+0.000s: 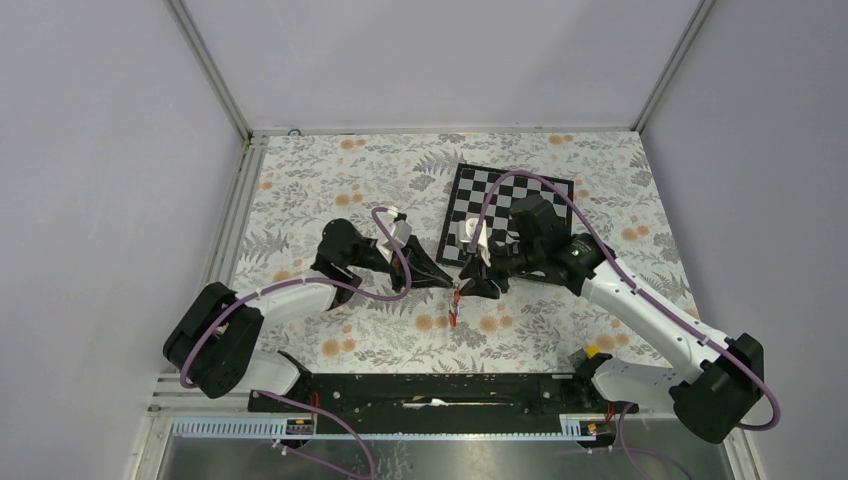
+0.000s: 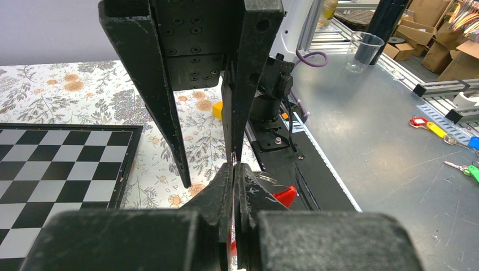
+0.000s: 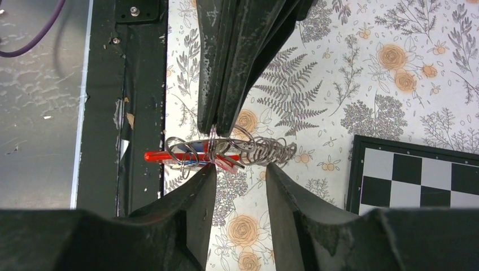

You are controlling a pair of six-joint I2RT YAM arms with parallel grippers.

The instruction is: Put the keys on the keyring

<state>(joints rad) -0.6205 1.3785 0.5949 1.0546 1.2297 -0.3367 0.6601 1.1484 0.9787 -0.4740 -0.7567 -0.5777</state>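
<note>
Just ahead of right gripper (image 3: 240, 169), fingers parted and empty: keyring (image 3: 231, 148) with red- and blue-tagged keys (image 3: 169, 157), pinched between closed tips of left gripper (image 3: 214, 127).

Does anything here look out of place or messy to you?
Nothing is spilled or broken. Two oddities: the keyring bunch is a tangle of wire rings and a red tag, pinched by the left tool, and spare keys with coloured tags lie off on the grey bench.
</note>
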